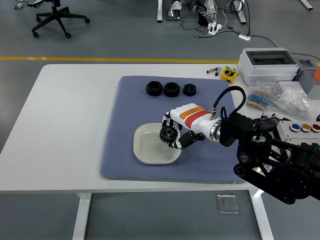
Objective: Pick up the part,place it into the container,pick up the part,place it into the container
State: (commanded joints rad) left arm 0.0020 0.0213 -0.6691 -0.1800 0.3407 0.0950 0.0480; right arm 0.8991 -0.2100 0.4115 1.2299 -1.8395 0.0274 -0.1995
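Black toothed gear part (167, 133) sits pinched in my right hand's (176, 131) fingers, at frame centre, above the cream square plastic dish (145, 150) on the table. I judge placing is underway; next, lower and release it.

Grey smooth floor (115, 35), yellow line (100, 59) running across it just behind the white table (60, 130). Black office chair base (57, 17) on castors top left. Power strip (214, 27) and loose cables (227, 12) on floor top centre-right. Even indoor light.
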